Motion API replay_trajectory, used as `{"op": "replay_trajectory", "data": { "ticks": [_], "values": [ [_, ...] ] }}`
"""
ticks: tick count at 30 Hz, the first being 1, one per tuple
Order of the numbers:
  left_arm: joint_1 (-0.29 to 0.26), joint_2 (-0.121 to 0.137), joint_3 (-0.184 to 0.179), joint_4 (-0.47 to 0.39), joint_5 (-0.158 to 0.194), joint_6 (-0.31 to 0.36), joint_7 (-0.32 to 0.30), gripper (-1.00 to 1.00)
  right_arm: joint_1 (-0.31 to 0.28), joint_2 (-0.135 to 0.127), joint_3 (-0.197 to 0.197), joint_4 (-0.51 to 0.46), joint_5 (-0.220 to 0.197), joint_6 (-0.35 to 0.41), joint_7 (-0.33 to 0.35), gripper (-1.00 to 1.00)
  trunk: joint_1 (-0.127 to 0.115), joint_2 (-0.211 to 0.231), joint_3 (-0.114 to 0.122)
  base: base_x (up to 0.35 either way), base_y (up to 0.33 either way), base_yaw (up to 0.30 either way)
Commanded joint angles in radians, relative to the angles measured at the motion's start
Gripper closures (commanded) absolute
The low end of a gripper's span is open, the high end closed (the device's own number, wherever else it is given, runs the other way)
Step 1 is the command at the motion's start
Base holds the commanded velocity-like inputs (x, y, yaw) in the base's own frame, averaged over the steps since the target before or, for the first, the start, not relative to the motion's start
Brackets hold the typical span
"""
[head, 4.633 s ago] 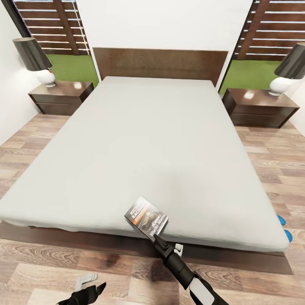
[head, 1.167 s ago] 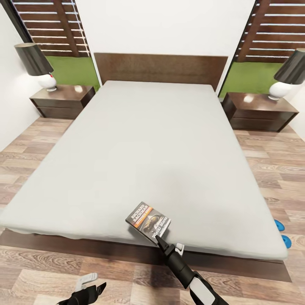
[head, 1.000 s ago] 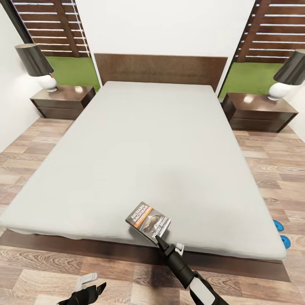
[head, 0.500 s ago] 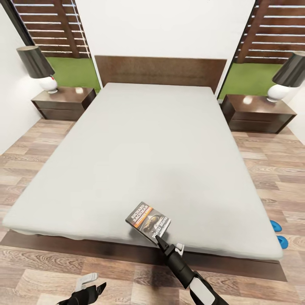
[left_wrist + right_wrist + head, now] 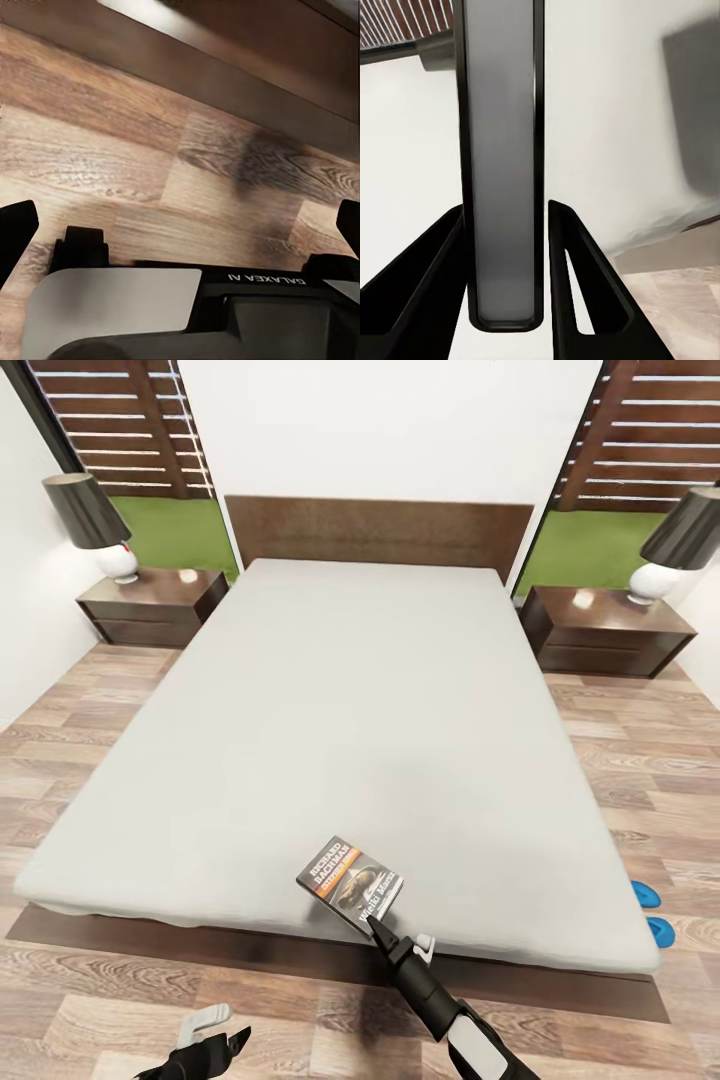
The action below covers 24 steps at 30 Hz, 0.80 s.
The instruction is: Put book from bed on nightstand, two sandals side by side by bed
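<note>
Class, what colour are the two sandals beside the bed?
Bright blue; the sandals show best in the head view.

The bed (image 5: 330,700) has a plain light-grey mattress over a dark brown frame and headboard. At the bed's foot edge the book (image 5: 350,884) shows a dark cover with white and orange lettering and a brownish picture. Beside the bed's right foot corner lie two bright blue sandals (image 5: 652,912). Each nightstand (image 5: 612,630) by the headboard is glossy dark brown, under a white-based lamp (image 5: 665,550) with a black shade. The floor (image 5: 90,1000) is light wood plank, streaked brown and grey.
</note>
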<state>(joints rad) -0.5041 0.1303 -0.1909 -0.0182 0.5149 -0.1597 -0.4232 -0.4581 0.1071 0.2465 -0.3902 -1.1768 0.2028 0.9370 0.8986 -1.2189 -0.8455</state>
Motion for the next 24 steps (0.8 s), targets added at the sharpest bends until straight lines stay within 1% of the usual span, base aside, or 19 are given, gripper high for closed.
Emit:
{"op": "replay_trajectory", "data": {
  "ticks": [1, 24],
  "values": [
    [-0.001, 0.000, -0.008, 0.001, 0.008, -0.004, -0.003, -1.00, -0.001, 0.000, 0.003, 0.001, -0.010, 0.009, 0.002, 1.00, -0.004, 0.007, 0.003, 0.000, 0.000, 0.000],
    [-0.001, 0.000, -0.008, 0.001, 0.008, -0.004, -0.002, -1.00, -0.001, 0.000, 0.004, 0.001, -0.010, 0.009, 0.001, 1.00, -0.092, 0.168, 0.075, 0.000, 0.000, 0.000]
  ]
}}
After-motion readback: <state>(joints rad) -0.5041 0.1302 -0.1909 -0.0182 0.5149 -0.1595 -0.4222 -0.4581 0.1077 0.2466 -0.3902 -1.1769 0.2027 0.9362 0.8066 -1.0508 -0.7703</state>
